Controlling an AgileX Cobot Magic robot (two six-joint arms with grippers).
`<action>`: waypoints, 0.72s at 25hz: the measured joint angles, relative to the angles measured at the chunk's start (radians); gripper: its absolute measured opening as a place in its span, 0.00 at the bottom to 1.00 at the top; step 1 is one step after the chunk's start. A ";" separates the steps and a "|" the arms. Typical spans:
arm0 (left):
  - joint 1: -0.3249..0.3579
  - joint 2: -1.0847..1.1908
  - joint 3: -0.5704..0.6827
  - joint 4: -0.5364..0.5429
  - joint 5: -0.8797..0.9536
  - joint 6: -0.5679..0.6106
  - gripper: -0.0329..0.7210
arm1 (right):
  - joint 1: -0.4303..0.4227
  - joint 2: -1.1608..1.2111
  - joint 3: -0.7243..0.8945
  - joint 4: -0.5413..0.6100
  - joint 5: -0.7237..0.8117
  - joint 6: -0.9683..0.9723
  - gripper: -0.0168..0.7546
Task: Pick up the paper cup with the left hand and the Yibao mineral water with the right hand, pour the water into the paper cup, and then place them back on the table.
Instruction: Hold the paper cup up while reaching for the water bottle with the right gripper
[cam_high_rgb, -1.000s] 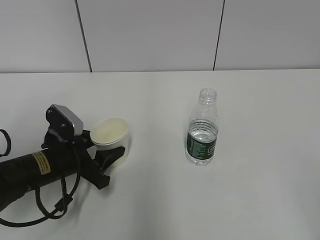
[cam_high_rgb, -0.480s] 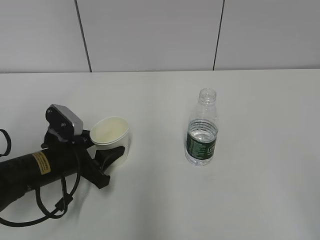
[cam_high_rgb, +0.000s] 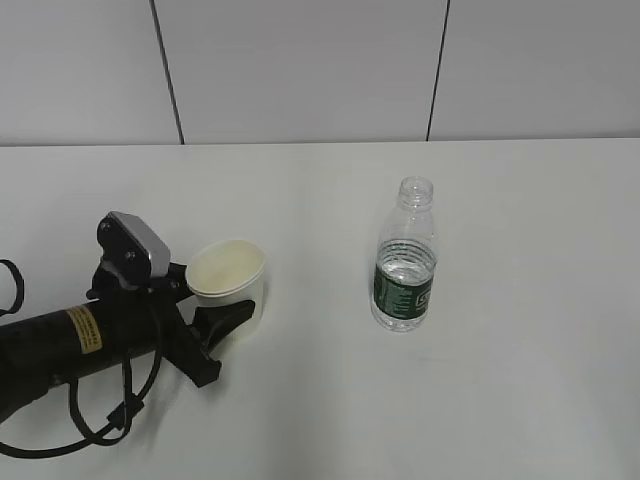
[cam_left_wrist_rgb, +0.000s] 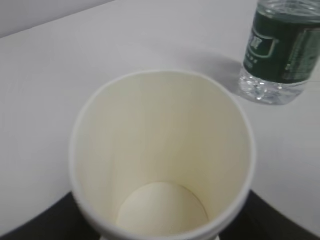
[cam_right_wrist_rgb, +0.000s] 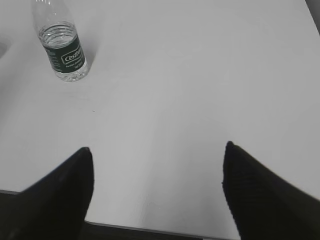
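The paper cup stands upright at the left of the table, empty inside in the left wrist view. My left gripper is closed around its lower wall; one black finger shows in front, the other is hidden behind the cup. The Yibao mineral water stands upright and capless to the cup's right, apart from it, and shows in the left wrist view and the right wrist view. My right gripper is open and empty over the table's near edge, far from the bottle.
A grey panelled wall runs behind the table. The left arm's black cable loops on the tabletop at the lower left. The table's front edge lies under the right gripper.
The left arm and the cup together have shifted a little to the right, towards the bottle. The bottle has not moved.
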 joint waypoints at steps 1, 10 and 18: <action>0.000 0.000 0.000 0.025 -0.001 0.000 0.62 | 0.000 0.000 0.000 0.000 0.000 0.000 0.79; 0.000 -0.012 -0.001 0.271 0.001 -0.005 0.62 | 0.000 0.000 0.000 0.000 0.000 0.000 0.79; 0.000 -0.063 -0.001 0.385 0.003 -0.097 0.62 | 0.000 0.000 0.000 0.000 -0.002 0.000 0.79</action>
